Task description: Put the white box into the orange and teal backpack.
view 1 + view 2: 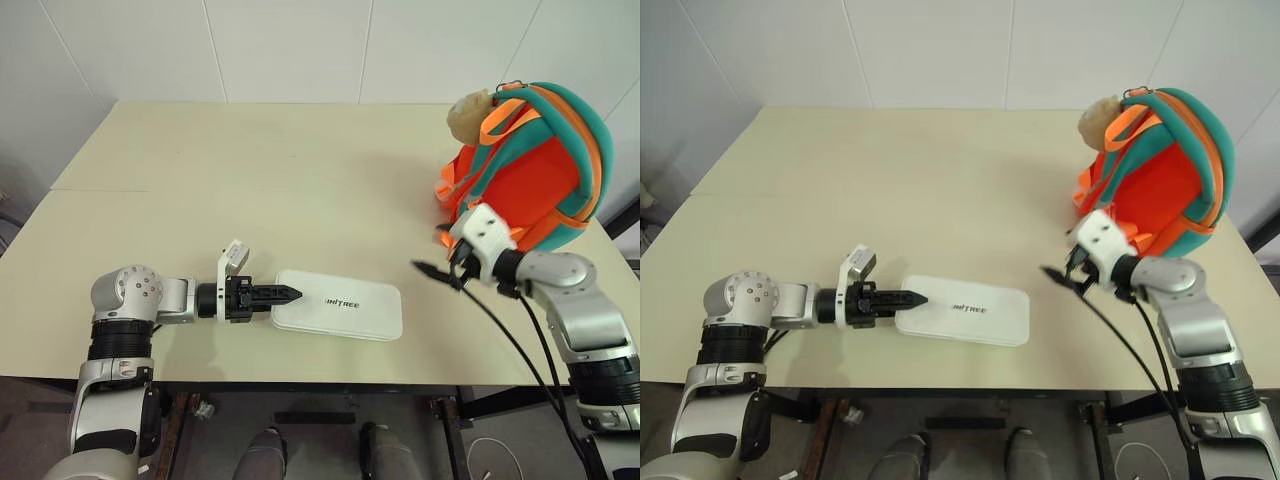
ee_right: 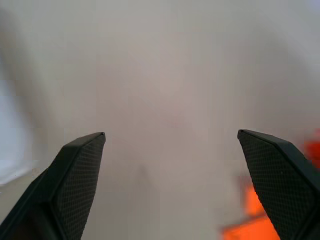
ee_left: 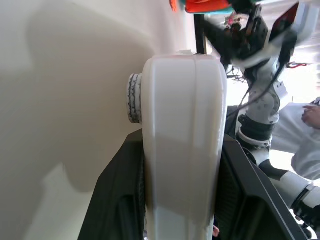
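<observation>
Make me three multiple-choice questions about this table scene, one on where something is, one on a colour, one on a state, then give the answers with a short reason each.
1. Where does the backpack stand?
A. on the table's right side
B. on its left side
C. on the floor

2. What colour is the box?
A. orange
B. white
C. black

3. How is the right pincer?
A. shut on the box
B. shut on a strap
C. open, holding nothing

Answers: 1 A, it sits by the right arm. 2 B, a flat white case with dark lettering. 3 C, its fingers stand wide apart with nothing between them; the left pincer is shut on the box's end.
</observation>
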You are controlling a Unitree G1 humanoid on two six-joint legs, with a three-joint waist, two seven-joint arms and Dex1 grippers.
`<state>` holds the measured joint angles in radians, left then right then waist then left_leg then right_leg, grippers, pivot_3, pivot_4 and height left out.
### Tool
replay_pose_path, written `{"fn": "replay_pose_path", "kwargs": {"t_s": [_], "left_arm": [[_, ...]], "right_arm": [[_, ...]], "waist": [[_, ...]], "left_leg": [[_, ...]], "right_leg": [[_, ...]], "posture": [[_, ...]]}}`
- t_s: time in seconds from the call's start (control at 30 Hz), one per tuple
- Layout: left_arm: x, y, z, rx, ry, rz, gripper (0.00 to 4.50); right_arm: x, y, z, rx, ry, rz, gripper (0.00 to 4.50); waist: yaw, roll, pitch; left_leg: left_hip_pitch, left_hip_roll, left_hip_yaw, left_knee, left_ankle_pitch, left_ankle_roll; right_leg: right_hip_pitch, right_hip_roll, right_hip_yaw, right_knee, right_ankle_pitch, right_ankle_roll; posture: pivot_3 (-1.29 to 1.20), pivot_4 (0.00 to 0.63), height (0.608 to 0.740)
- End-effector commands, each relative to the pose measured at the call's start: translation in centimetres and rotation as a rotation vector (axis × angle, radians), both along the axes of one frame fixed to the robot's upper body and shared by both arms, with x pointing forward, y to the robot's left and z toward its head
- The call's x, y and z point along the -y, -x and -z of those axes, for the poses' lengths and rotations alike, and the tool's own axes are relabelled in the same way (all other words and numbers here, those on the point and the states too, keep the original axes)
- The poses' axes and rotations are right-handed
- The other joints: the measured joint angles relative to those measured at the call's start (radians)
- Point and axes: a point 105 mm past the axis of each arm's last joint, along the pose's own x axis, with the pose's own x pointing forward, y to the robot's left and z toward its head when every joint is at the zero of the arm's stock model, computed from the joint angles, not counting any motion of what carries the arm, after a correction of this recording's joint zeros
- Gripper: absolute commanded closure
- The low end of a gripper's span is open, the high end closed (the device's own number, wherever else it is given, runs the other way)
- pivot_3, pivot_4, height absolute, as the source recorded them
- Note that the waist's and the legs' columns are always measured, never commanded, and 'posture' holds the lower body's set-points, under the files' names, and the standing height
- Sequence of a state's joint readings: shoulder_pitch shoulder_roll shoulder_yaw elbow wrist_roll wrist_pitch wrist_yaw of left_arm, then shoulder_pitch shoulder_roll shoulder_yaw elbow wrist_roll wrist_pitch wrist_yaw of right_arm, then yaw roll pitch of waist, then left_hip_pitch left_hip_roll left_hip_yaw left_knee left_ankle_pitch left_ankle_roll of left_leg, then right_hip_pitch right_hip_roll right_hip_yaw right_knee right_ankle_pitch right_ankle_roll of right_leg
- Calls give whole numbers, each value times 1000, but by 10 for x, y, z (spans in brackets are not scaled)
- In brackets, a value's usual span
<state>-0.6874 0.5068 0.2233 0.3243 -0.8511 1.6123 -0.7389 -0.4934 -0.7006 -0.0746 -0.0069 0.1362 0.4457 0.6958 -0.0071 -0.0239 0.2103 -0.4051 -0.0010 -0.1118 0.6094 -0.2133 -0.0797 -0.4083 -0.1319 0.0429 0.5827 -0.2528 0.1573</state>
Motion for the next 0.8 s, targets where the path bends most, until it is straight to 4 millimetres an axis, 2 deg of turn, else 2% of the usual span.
{"fn": "replay_pose_path", "kwargs": {"t_s": [0.03,0.1,0.17,0.33,0.43,0.77,0.8], "left_arm": [[-7,-2,-18,53,82,-28,3202],[-6,-4,-22,64,112,-38,3219],[-5,-5,-23,67,120,-40,3219],[2,-8,-30,88,148,-35,3219],[4,-12,-39,109,174,-38,3219],[2,-23,-52,143,234,-110,3219],[2,-24,-52,146,236,-118,3219]], "right_arm": [[15,-1,-17,66,-107,118,0],[19,1,-28,100,-213,171,0],[23,0,-35,124,-273,210,0],[33,-8,-52,178,-380,269,0],[37,-21,-61,201,-441,292,0],[31,-56,-85,265,-613,288,0],[30,-60,-85,260,-621,297,194]], "waist": [[0,0,0],[-1,0,0],[-1,0,0],[-3,0,0],[-9,0,0],[-27,1,1],[-27,1,1]], "left_leg": [[0,0,0,-1,0,0],[0,0,0,-3,0,0],[0,0,0,-5,0,0],[0,0,0,-7,0,0],[0,0,0,-7,0,0],[1,0,0,-13,1,-1],[1,0,0,-13,1,-1]], "right_leg": [[-1,0,0,1,0,0],[-2,0,0,2,1,3],[-3,0,0,2,7,13],[-3,0,0,0,7,14],[-3,0,0,0,7,14],[-5,0,0,0,7,15],[-5,0,0,0,7,15]], "posture": [[0,150,740],[0,150,740],[0,150,740],[0,150,740],[0,150,740],[0,150,740],[0,150,740]]}}
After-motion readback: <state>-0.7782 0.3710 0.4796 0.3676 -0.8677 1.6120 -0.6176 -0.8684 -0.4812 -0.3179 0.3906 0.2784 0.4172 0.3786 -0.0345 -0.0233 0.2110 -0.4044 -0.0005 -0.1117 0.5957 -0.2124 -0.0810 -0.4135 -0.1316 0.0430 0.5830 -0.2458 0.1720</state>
